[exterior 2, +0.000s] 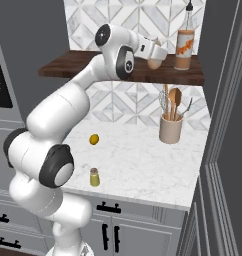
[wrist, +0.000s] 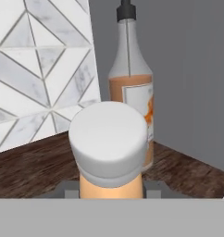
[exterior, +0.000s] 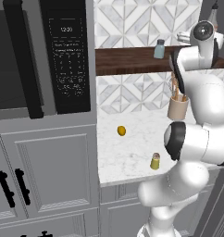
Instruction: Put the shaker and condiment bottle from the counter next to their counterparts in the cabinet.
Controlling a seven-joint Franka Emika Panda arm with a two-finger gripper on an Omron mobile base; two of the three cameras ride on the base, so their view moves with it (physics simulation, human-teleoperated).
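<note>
Held cap-first toward the hand camera, the small condiment bottle point(wrist: 109, 148), pale orange under a rounded greyish-white cap, sits clamped between the fingers of the gripper point(exterior 2: 154, 56), raised over the dark wooden shelf point(exterior 2: 83, 64) that serves as the cabinet. Directly behind it stands its counterpart, the tall bottle point(wrist: 132, 83), long-necked and glassy with an orange-and-white label, close but apparently not touching. Placing it well probably means lowering the small bottle straight down until its base meets the board, keeping it upright and just beside the tall one, then letting go without nudging either; a smooth, narrow bottle like this looks easy to tip. Farther along the shelf stands the pale blue shaker point(exterior: 159, 49). Below, on the white grey-veined counter point(exterior 2: 143, 165), the yellow-green shaker point(exterior 2: 94, 177) with its dark cap waits near the front edge, well apart from a round lemon point(exterior 2: 94, 139) and a beige utensil holder point(exterior 2: 170, 127) of wooden spoons.
</note>
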